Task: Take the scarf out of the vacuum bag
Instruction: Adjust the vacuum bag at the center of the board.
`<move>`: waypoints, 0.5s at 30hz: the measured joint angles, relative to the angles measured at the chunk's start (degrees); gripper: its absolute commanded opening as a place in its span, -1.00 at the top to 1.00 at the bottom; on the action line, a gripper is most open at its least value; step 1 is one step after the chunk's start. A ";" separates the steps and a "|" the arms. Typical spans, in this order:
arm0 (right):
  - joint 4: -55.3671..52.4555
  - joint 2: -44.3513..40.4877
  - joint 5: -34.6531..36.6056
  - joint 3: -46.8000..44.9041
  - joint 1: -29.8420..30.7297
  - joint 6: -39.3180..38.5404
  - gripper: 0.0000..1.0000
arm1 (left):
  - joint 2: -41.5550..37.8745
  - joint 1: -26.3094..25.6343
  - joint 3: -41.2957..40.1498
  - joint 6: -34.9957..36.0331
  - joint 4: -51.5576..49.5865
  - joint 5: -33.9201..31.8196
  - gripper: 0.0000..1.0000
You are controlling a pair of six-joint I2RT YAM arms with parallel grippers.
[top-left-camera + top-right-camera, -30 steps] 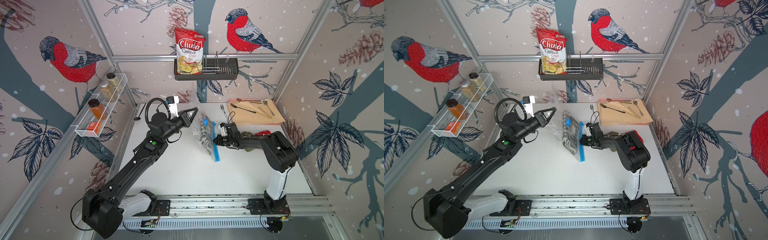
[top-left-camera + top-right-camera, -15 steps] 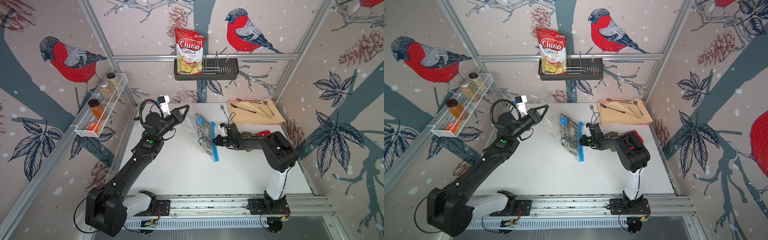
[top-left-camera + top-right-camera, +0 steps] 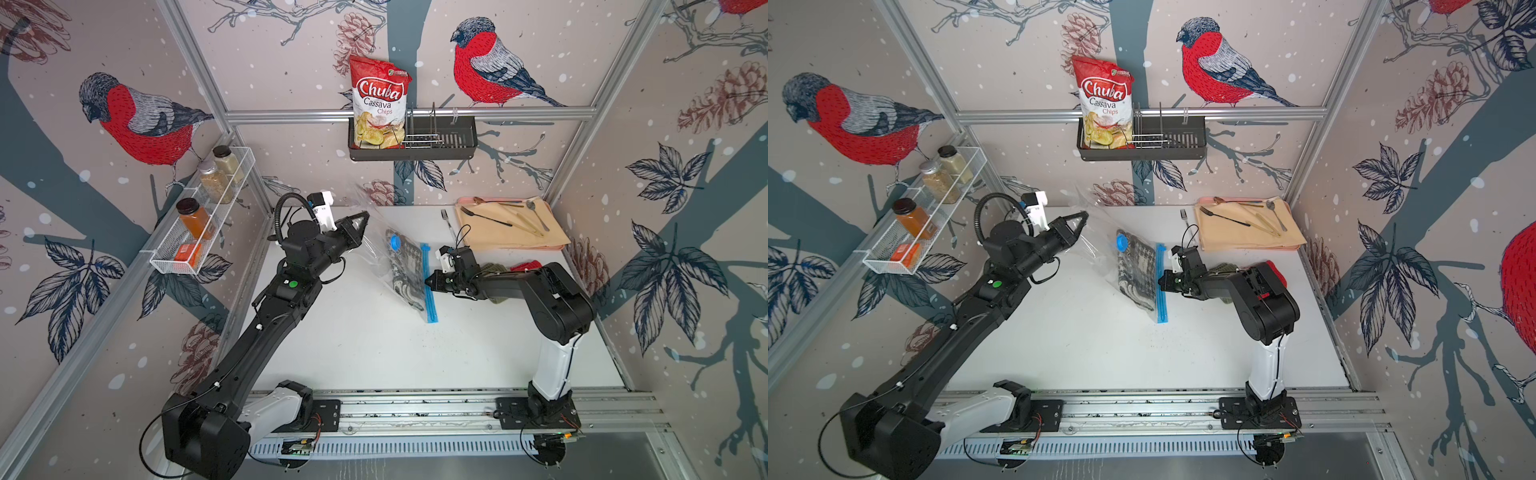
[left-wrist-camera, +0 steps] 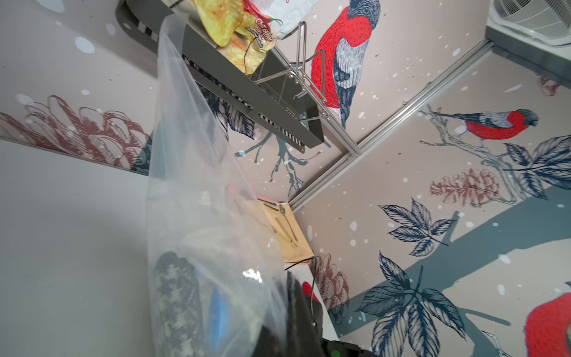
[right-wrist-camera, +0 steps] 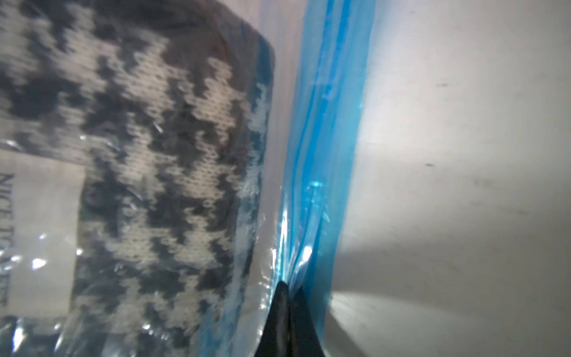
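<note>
Near the far middle of the white table (image 3: pixel 374 353), my right claw (image 3: pixel 429 283) was clamped shut on the light-blue zip strip (image 3: pixel 430 305) of the vacuum bag (image 3: pixel 376 249). Its two black fingertips (image 5: pixel 279 309) were pressed together over the plastic in the right wrist view. My left claw (image 3: pixel 365 215), raised to the left of the bag, was closed and appeared to pinch the clear plastic of the opposite edge, though the film was hard to trace there. The scarf (image 3: pixel 407 270) lay inside the bag, just left of the zip strip, its white label (image 5: pixel 37 231) showing through. The round blue valve (image 3: pixel 395 241) sat at the scarf's far end. To the right of the bag lay a red knit piece (image 3: pixel 527 265).
</note>
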 measured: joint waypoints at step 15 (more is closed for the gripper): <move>-1.18 -0.22 -0.09 0.59 -0.04 -0.24 1.00 | 0.92 2.47 -6.36 10.54 -14.53 -20.63 1.00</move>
